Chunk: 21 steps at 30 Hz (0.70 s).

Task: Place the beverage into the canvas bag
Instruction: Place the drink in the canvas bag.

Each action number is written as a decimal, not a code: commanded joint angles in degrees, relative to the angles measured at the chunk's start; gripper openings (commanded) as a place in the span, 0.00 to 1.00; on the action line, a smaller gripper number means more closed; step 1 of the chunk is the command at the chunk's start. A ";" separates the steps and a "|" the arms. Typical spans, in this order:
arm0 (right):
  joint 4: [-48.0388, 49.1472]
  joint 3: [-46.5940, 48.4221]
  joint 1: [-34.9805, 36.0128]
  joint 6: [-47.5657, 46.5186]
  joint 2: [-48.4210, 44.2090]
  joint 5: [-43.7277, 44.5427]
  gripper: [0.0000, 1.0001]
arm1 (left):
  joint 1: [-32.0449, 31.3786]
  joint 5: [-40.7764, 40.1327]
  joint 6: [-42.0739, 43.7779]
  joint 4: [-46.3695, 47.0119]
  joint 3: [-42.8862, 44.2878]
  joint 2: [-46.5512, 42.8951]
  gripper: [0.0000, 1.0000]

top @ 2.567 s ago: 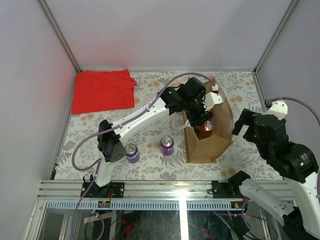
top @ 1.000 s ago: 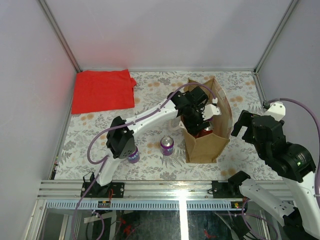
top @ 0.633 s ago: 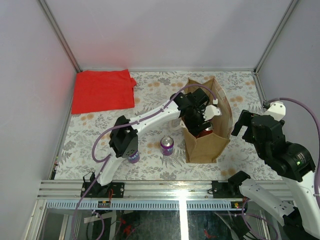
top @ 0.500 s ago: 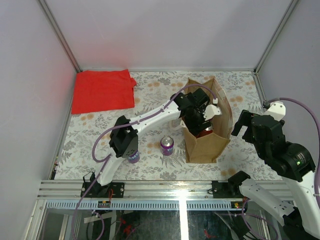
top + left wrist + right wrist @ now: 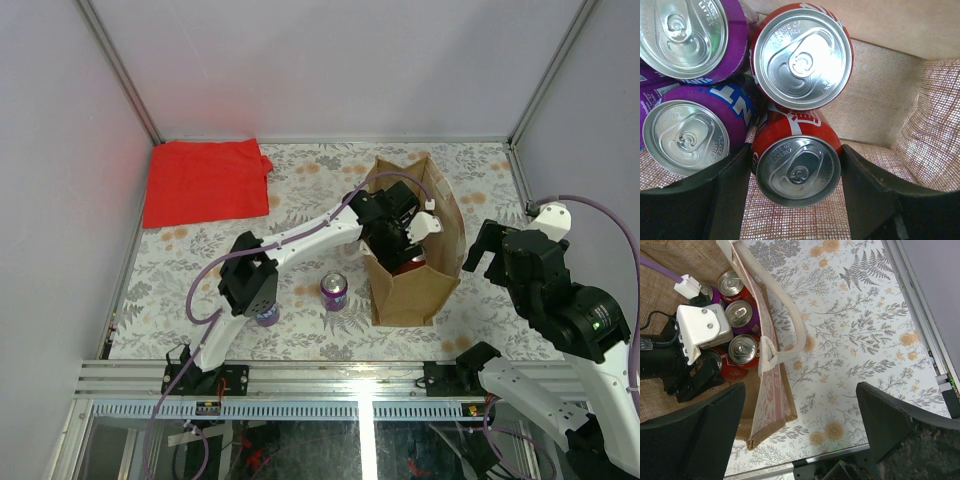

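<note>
The tan canvas bag (image 5: 405, 295) stands open at the centre right of the table. My left gripper (image 5: 400, 245) reaches down inside it. In the left wrist view it (image 5: 795, 175) is shut on a red can (image 5: 797, 170), low over the bag's woven floor (image 5: 875, 95). Another red can (image 5: 801, 62) and two purple cans (image 5: 687, 37) stand beside it in the bag. In the right wrist view the bag (image 5: 767, 390) and its cream handle (image 5: 790, 315) lie to the left. My right gripper (image 5: 800, 430) is open and empty, above the table right of the bag.
A purple can (image 5: 334, 291) stands on the table just left of the bag. Another purple can (image 5: 267, 313) shows partly under the left arm. A flat red cloth (image 5: 205, 182) lies at the back left. Enclosure walls ring the table.
My left gripper has gone lower into the bag with the red can. The right arm has not moved.
</note>
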 commanded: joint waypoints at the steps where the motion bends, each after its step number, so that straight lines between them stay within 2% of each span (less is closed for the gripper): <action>1: 0.95 0.47 0.37 0.91 0.23 1.63 0.99 | 0.11 -4.27 1.07 7.88 -0.97 -3.83 0.47; 21: 1.68 -0.49 0.42 1.20 -0.55 0.67 0.99 | -1.73 -8.12 1.20 7.84 -5.56 -10.00 0.57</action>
